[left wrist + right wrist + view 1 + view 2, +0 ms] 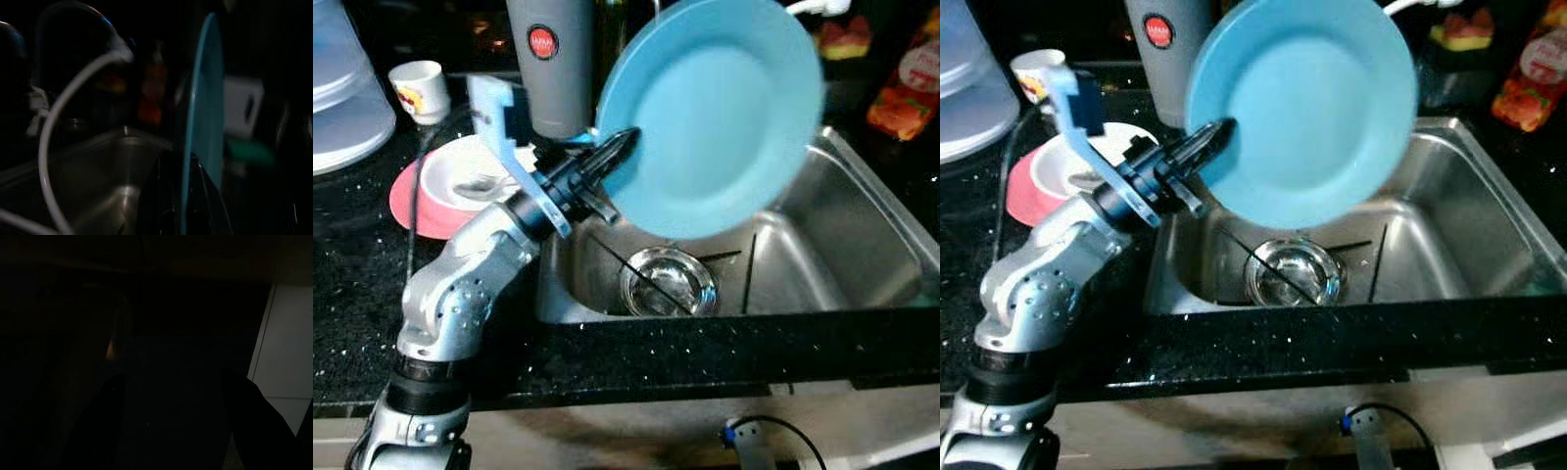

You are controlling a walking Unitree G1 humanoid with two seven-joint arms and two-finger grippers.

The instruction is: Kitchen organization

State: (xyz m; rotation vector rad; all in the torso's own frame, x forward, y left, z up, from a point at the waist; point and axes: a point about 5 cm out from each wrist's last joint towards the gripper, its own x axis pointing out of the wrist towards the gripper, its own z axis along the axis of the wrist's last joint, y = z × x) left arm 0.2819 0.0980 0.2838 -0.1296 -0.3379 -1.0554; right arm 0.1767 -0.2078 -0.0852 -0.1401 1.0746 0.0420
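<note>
Left gripper (625, 145) pinches plate (715, 113) rim, held over sink (862, 235); next: carry to counter w/o tipping.

Left gripper (1212, 140) clamps the rim of a light blue plate (1304, 108), holding it tilted up on edge above the steel sink (1469, 235). Fingers pinch the plate's left edge. Silver left arm (1038, 284) reaches in over the black speckled counter (1263, 343). Round metal bowl (1295, 275) sits in the sink bottom, below the plate. Left of the sink: white bowl (1077, 162) on a pink plate (1020, 191), a spoon possibly in it, blurry. Small white cup (1036, 69) behind. Grey canister (1163, 49) with red logo behind the plate. Red bottle (1533, 78) far right.
</note>
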